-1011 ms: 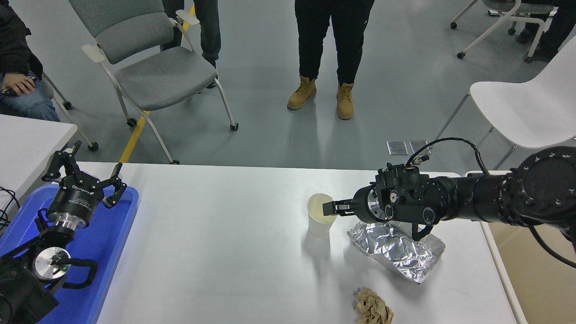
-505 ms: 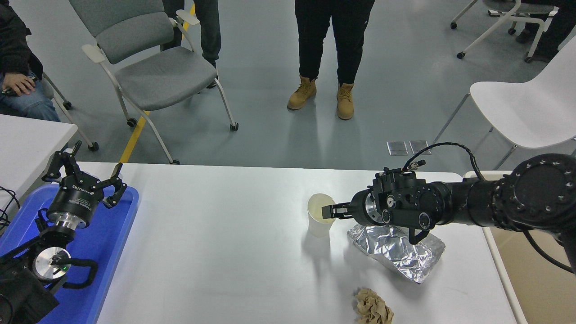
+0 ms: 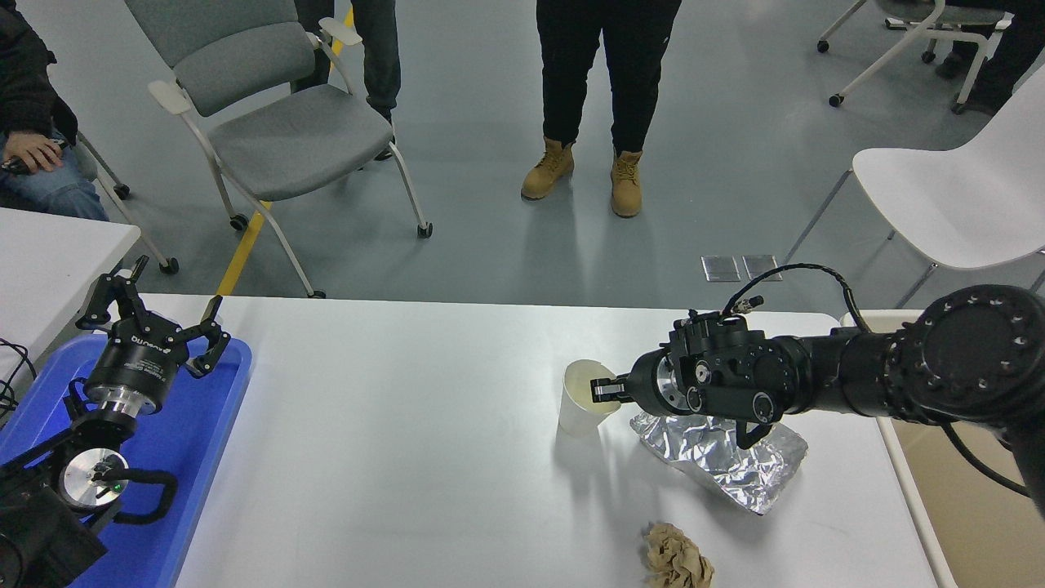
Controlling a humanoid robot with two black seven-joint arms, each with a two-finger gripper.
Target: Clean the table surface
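The white table surface (image 3: 392, 441) carries a white paper cup (image 3: 578, 408), a crumpled silver foil bag (image 3: 722, 457) and a ball of brown paper (image 3: 676, 559). My right gripper (image 3: 605, 390) reaches in from the right and is shut on the cup's near rim, one finger inside the cup. The cup leans toward the gripper, its base at the table. The foil bag lies partly under my right wrist. My left gripper (image 3: 159, 317) is parked open over the blue tray (image 3: 208, 425) at the lower left.
A beige bin (image 3: 971, 506) stands beyond the table's right edge. A smaller white table (image 3: 49, 253) shows at the left. Beyond the far edge stand a grey chair (image 3: 277, 122), a white chair (image 3: 955, 188) and a person's legs (image 3: 604, 98).
My right gripper has closed on the cup's rim and drawn back slightly to the right. The cup, upright before, now tilts toward the gripper. The left arm has not moved.
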